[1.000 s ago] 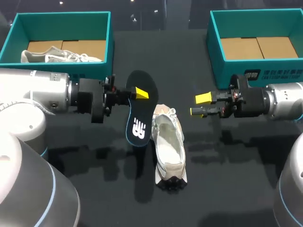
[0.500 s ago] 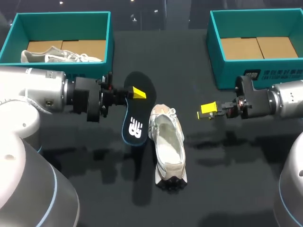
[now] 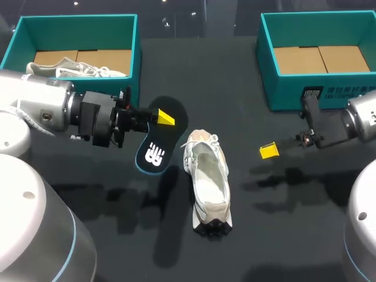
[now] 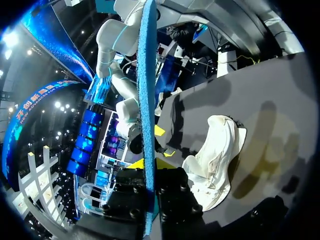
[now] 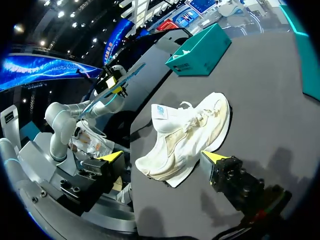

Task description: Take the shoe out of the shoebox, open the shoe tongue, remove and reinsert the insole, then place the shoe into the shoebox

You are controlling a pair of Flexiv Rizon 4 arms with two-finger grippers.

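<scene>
Head view: left tool [image 3: 165, 119] grips white-logoed insole [image 3: 151, 156].

Left hand [image 3: 165, 118] is clamped on one end of the black insole [image 3: 154, 150], just left of the white shoe [image 3: 207, 176] lying on the dark bench [image 3: 282, 229]. Right hand [image 3: 268, 151] hangs right of the shoe, apart from it. Left shoebox [image 3: 12, 59] contains a second shoe [image 3: 76, 70]; right shoebox [image 3: 267, 64] shows only its cardboard floor.
</scene>
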